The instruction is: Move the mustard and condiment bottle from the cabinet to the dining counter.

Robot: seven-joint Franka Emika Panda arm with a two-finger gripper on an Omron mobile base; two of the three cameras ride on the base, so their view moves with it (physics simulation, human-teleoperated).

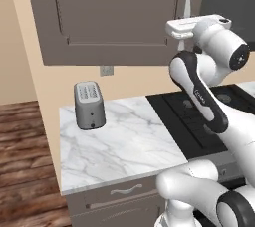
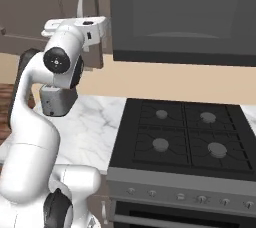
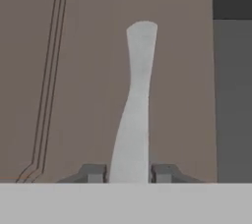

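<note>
Grey-brown upper wall cabinet [image 1: 114,17] shut, panelled door flat to the wall above the small marble worktop [image 1: 119,144]. Long curved silver handle [image 3: 135,105] running upright near the door's right edge, seen in the left base view beside the raised hand [image 1: 188,2]. Gripper [image 3: 129,173] closed on that handle: two dark fingertips [image 3: 93,173] pressed against either side of its middle in the hand view, no gap left between pad and metal. White arm reaching up and forward, wrist level with the bottom part of the door. Mustard and condiment bottle nowhere to be made out with the door shut. On the worktop below, silver toaster [image 1: 89,105] standing upright near the back wall, well apart from the arm. To the right of the worktop, black four-burner hob [image 2: 182,134], with a dark hood [image 2: 182,14] above it just beside the cabinet. Grey drawer front [image 1: 124,191] with a curved pull under the worktop edge.
</note>
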